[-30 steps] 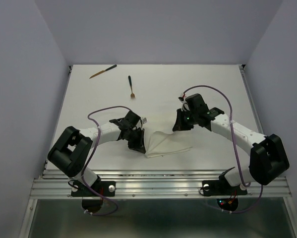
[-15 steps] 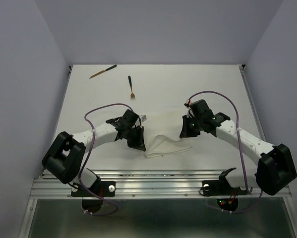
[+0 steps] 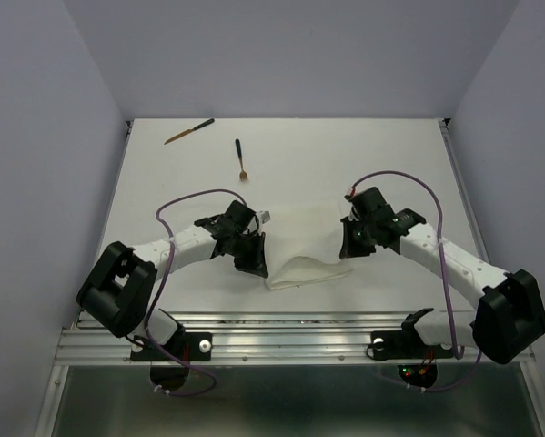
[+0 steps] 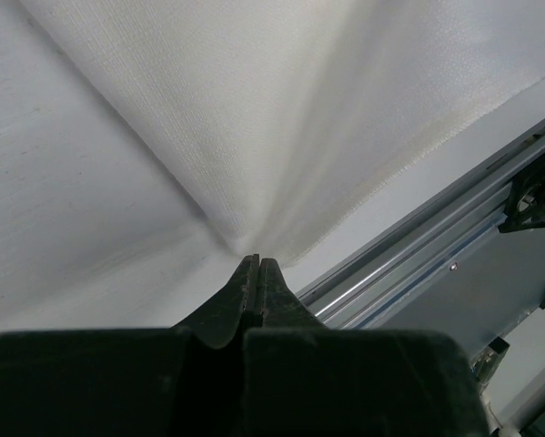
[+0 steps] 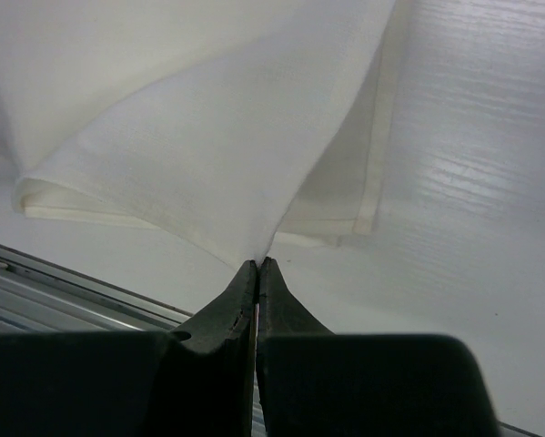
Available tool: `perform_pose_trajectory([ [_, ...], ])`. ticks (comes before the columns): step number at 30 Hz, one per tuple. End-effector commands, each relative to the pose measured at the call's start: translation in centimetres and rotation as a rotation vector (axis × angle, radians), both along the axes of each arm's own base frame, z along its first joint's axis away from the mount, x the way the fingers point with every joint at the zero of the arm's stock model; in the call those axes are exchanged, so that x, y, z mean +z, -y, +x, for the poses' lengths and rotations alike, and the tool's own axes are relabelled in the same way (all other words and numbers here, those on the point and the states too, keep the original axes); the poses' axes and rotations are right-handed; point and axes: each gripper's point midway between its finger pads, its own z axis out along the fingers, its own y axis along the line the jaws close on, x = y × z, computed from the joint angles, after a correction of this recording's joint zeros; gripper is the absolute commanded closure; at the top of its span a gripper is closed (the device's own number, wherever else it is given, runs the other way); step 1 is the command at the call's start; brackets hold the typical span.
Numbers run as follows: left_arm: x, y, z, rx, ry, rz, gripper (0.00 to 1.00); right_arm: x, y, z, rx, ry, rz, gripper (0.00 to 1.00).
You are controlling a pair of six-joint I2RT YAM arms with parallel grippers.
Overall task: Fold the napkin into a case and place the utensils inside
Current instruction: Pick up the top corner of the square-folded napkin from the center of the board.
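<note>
The white napkin [image 3: 306,248] hangs stretched between my two grippers, low over the near middle of the table, with a folded part resting at its near edge. My left gripper [image 3: 255,264] is shut on its left corner, and cloth [image 4: 281,118] fans out from the closed tips [image 4: 257,262]. At the napkin's right side, my right gripper [image 3: 349,248] is also shut on a pinch of cloth [image 5: 208,137], right at its tips [image 5: 257,264]. Far from both grippers lie two utensils: a fork [image 3: 240,159] at the far middle-left and a knife [image 3: 188,131] at the far left. No case is formed.
The metal rail [image 3: 290,332] runs along the table's near edge, just below the napkin, and shows close by in the left wrist view [image 4: 418,246]. Purple cables [image 3: 195,196] loop over both arms. Walls close in the table on the left, right and far sides.
My right gripper has moved right and toward the near edge with the cloth in it, pulling the napkin wider. The left arm shifted slightly and keeps its grip.
</note>
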Motion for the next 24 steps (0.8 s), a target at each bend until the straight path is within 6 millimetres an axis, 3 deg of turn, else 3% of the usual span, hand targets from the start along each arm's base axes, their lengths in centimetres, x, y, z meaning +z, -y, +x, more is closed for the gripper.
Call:
perform_pose_trajectory([
  [1,1.7,0.7,0.1,-0.037,0.045,-0.049,1.00,0.6,1.4,-0.1,-0.028,0.030,-0.066,0.99],
  [11,1.5,1.6,-0.2,-0.068,0.037,-0.078,1.00,0.9,2.1,0.3,-0.070,0.042,-0.101,0.99],
  [16,0.4,1.9,-0.9,-0.088,0.011,-0.067,1.00,1.0,2.5,0.9,-0.097,0.065,-0.120,0.99],
  [24,-1.2,1.6,-1.5,-0.090,-0.019,-0.047,1.00,2.2,1.3,2.2,-0.083,0.103,-0.076,0.99],
])
